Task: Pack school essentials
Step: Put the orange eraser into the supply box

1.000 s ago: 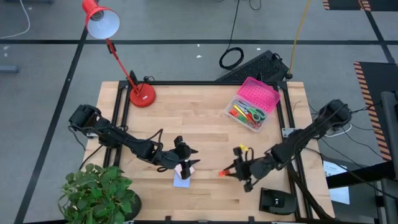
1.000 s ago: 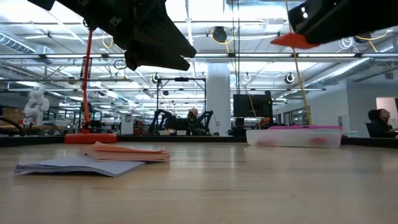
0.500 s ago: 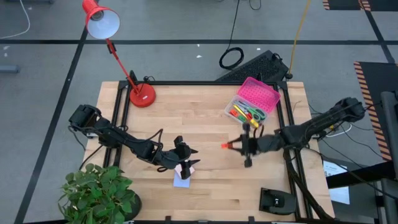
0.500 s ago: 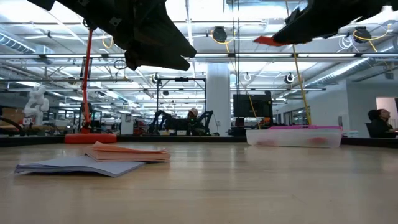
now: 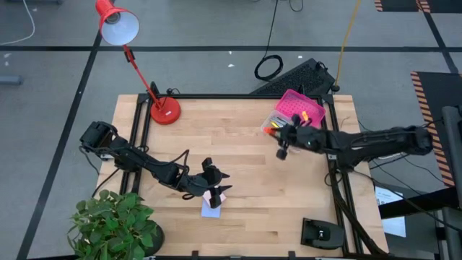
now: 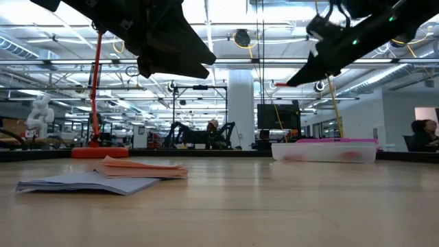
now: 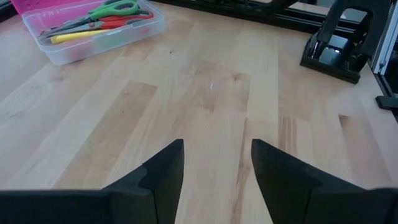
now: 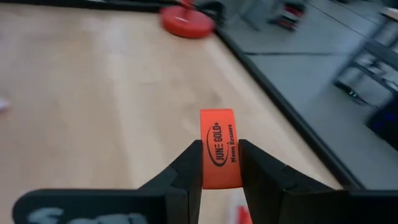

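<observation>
My right gripper [image 5: 277, 134] hovers at the near left corner of the clear box with the pink lid [image 5: 302, 108] and is shut on an orange eraser [image 8: 220, 146]. The box holds scissors [image 7: 102, 14] and coloured pens. A pink sticky-note pad [image 6: 140, 168] lies partly on a lavender pad [image 6: 79, 182] on the table's near middle. My left gripper [image 5: 214, 182] hangs open just above the pads and touches nothing; the left wrist view shows only bare table between its fingers [image 7: 163, 171]. My right gripper pinches the orange eraser's two narrow sides at its back end [image 8: 221, 174] between the two fingers. The eraser's free end [image 6: 280, 84] sticks out past the fingertips. The fingers come from the table's right, slanting a little down. The eraser is lifted clear of table and box.
A red desk lamp stands with its base [image 5: 164, 110] at the far left. A potted plant [image 5: 114, 227] fills the near left corner, and a black stand [image 5: 322, 232] sits at the near right. A black keyboard [image 5: 294, 76] lies beyond the far edge.
My right gripper has carried the orange eraser from the near right part of the table toward the far edge, up to the box's near left corner, turning as it went. It has stayed shut on the eraser, which has stayed clear of the table.
</observation>
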Tool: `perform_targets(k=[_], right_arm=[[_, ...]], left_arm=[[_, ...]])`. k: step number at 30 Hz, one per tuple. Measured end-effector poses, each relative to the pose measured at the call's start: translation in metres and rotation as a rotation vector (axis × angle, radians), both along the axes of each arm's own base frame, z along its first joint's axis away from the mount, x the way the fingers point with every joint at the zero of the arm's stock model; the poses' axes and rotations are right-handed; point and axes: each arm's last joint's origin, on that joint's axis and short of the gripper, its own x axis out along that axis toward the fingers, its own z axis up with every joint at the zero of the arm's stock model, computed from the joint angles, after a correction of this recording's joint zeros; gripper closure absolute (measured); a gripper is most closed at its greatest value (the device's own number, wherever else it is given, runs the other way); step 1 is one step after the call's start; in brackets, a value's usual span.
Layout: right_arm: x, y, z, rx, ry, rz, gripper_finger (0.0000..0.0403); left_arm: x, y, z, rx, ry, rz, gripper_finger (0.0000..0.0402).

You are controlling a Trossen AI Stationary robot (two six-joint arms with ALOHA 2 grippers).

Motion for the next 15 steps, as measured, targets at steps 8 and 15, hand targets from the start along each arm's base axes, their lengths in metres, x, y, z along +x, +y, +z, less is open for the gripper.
perform_targets(k=[8, 15], right_arm=[[-0.013, -0.038, -0.015, 0.042, 0.011, -0.135, 0.0316], [-0.025, -0.053, -0.042, 0.119, 0.082, -0.214, 0.0316]], left_arm=[[0.0, 0.0, 0.0, 0.001, -0.003, -0.001, 0.0211], [0.0, 0.0, 0.0, 0.001, -0.004, -0.002, 0.0211]])
